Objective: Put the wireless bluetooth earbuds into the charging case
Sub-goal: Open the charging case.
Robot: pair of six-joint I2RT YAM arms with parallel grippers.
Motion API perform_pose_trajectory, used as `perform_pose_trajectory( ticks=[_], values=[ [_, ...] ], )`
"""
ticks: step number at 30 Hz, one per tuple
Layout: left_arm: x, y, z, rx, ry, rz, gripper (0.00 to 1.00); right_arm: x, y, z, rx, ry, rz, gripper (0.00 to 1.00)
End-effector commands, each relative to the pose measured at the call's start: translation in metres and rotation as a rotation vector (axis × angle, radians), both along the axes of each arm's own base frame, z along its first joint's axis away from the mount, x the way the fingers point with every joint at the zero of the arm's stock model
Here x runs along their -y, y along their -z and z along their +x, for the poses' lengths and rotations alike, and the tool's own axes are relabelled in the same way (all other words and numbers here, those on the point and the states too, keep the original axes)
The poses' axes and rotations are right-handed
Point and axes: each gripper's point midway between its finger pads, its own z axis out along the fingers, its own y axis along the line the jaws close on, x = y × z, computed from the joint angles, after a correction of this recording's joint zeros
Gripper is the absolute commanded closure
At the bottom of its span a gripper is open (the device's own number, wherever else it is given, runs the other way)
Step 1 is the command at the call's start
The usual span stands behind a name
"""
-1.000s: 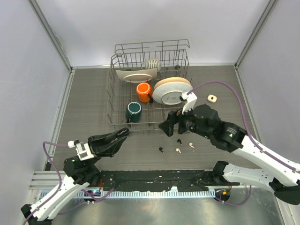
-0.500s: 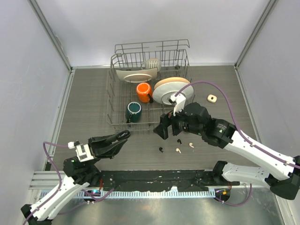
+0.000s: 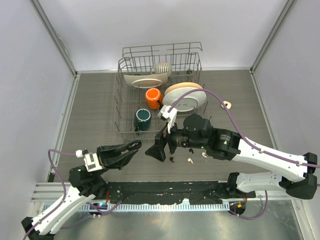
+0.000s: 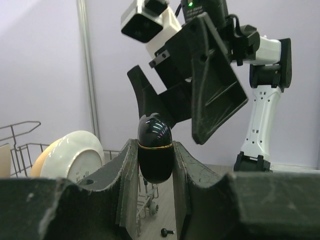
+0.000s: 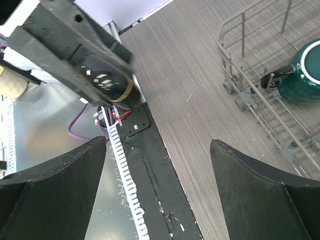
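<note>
1. Opening the case (image 4: 155,155) looks like the step in hand: left gripper (image 4: 155,165) is clamped on it, lid (image 4: 155,129) shut, held off the table (image 3: 100,110).
2. Right gripper (image 5: 159,145) has its jaws wide apart, just beside the case and facing it.
3. Earbuds (image 3: 190,160) lie loose on the table under the right arm (image 3: 250,150).
4. Next, I'd judge: right pinches the lid and flips it, left holds steady.

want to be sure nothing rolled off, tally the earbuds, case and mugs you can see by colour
cream earbuds: 2
black earbuds: 2
black charging case: 1
orange mug: 1
teal mug: 1
total: 7
</note>
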Motion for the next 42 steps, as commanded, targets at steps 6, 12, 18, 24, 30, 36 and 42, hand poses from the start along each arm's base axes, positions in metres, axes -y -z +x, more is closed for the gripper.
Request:
perform_pose_trajectory(
  ticks=[6,12,18,24,30,36,42],
  values=[
    [0.02,0.065,0.019,-0.109,0.005,0.113,1.0,-0.021,-0.037,-0.005,0.077,-0.047,0.112,0.1],
    [0.024,0.068,0.015,-0.107,0.031,0.138,1.0,-0.023,-0.029,0.009,0.085,0.026,0.093,0.1],
    [0.025,0.066,0.009,-0.09,0.058,0.136,1.0,-0.025,-0.026,0.025,0.099,0.106,0.077,0.1],
    [0.028,0.07,0.004,-0.082,0.089,0.165,1.0,-0.029,-0.032,0.028,0.095,0.117,0.105,0.1],
    [0.03,0.072,-0.001,-0.071,0.113,0.183,1.0,-0.03,-0.037,0.031,0.085,0.127,0.125,0.1],
    [0.033,0.076,-0.004,-0.073,0.134,0.207,1.0,-0.029,-0.045,0.037,0.06,0.134,0.166,0.1],
    [0.033,0.077,-0.004,-0.076,0.138,0.213,1.0,-0.029,-0.048,0.037,0.038,0.115,0.185,0.1]
  ],
)
